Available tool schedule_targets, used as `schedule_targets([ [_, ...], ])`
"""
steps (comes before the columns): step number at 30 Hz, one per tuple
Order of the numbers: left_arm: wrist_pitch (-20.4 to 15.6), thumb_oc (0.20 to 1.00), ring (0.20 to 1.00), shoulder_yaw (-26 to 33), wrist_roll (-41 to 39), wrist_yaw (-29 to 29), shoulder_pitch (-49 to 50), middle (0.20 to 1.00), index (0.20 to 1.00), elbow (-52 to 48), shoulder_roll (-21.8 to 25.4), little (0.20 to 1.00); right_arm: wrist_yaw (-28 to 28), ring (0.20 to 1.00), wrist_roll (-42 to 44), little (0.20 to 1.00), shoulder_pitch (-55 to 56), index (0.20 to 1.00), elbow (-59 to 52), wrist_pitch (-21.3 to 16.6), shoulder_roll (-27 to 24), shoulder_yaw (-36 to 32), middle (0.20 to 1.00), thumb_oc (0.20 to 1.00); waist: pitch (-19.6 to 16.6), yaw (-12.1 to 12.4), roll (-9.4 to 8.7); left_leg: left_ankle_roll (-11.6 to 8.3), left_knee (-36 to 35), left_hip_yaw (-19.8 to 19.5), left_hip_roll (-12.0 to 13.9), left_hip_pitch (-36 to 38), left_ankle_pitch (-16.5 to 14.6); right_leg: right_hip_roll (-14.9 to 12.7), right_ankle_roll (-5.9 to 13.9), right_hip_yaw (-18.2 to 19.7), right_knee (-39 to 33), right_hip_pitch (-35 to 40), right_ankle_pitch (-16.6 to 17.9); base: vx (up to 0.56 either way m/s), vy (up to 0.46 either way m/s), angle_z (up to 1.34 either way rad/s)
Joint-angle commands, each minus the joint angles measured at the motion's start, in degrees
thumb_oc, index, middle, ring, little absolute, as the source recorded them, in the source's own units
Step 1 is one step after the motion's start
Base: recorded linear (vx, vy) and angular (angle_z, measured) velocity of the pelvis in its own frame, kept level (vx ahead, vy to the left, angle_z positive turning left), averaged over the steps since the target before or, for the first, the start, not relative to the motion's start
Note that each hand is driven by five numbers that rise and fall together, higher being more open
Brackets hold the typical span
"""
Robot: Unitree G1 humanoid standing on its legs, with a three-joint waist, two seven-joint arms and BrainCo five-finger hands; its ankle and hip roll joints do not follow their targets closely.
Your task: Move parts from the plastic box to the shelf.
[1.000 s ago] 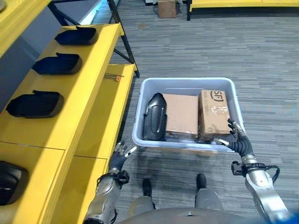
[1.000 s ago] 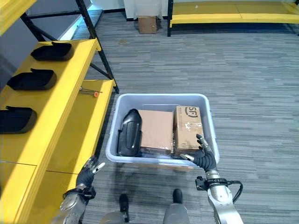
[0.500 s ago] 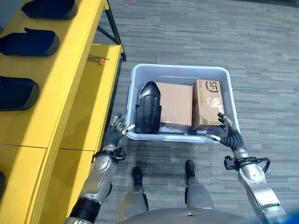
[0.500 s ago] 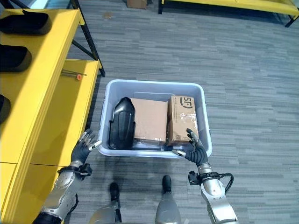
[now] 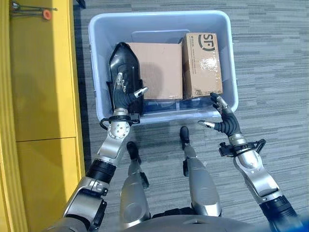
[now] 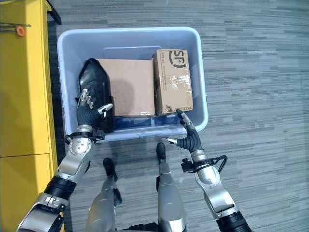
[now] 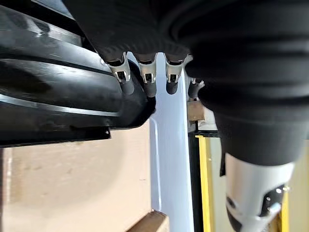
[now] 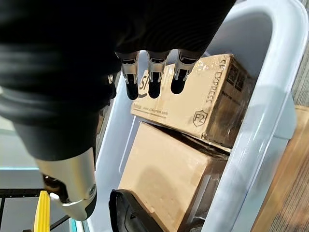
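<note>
The fingers [image 5: 119, 81] of the left hand [image 5: 123, 95] are spread loosely, reaching over the near wall of the box above the lower end of the black part; in the left wrist view their dark tips hover above its surface, and nothing shows them curled round it, so it is neither touched nor gripped yet. The right hand [image 5: 225, 122] hangs outside the box's near right corner, fingers and thumb apart and holding nothing.

Largest to smallest: the yellow shelf [image 5: 38, 96] runs along the robot's left, and the stretch in sight carries no black part. Beside it on the grey carpet stands the pale blue plastic box [image 5: 227, 58]. Inside, a wide cardboard box [image 5: 155, 67] fills the middle, a narrower taped cardboard box [image 5: 202, 63] lies against the right wall, and the black moulded part [image 5: 123, 60] leans along the left wall, touching the wide carton. A small orange-handled tool [image 5: 34, 10] lies on the shelf's far end.

By my judgement this transfer has barely begun: the part is still in the box, ungrasped, and lifting, carrying and placing all remain.
</note>
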Motion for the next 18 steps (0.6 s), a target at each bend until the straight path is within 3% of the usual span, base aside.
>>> schedule_targets([
  [1,-3.0,1.0,1.0,1.2,4.0,3.2,0.2,1.0,1.0,2.5,2.4,1.0,-1.3,1.0,1.5,1.0,2.2,1.0,-3.9,-4.6,0.0,-1.4,1.0,1.0,-4.1,0.6,-1.61,-0.35,1.5,0.8,0.7,0.1,-1.6,-2.6,2.98,-0.2,4.7,-1.0,-4.1,0.0,0.0,0.0],
  [5,-3.0,1.0,1.0,1.7,3.9,5.6,-2.5,1.0,1.0,6.2,2.5,1.0,-1.7,1.0,2.1,1.0,2.1,1.0,-4.1,-5.4,-0.2,-0.6,1.0,1.0,-3.3,0.2,-2.5,-0.46,1.4,1.2,0.9,-0.3,-1.5,-2.3,2.91,0.1,4.8,-1.9,-3.8,0.0,-0.011,-0.03],
  [10,-1.8,1.0,1.0,0.8,2.5,8.4,-9.9,1.0,1.0,18.5,3.7,1.0,-2.0,1.0,4.0,1.0,3.0,1.0,-4.9,-6.6,-0.5,1.2,1.0,1.0,-2.3,-1.5,-4.32,-0.56,1.6,1.8,1.3,-1.6,-1.4,-1.6,2.89,0.7,5.0,-3.8,-3.3,0.03,-0.024,-0.1],
  [15,1.1,1.0,1.0,-3.6,4.5,6.6,-18.9,1.0,1.0,28.3,6.4,1.0,-1.2,1.0,5.5,1.0,4.6,1.0,-6.2,-7.3,-1.9,1.8,1.0,1.0,-1.7,-3.6,-5.12,-1.04,2.0,2.1,1.7,-1.9,-2.7,-0.9,3.09,1.7,5.8,-5.0,-4.4,0.07,0.003,-0.11],
  [18,1.6,1.0,1.0,-5.1,2.1,5.3,-22.8,1.0,1.0,33.5,5.3,1.0,-0.7,1.0,5.9,1.0,5.7,1.0,-6.9,-7.3,-2.5,2.7,1.0,1.0,-1.5,-4.9,-5.88,-1.26,1.8,3.2,2.2,-1.4,-2.9,-0.2,3.25,2.7,6.0,-5.8,-4.3,0.03,-0.014,-0.13],
])
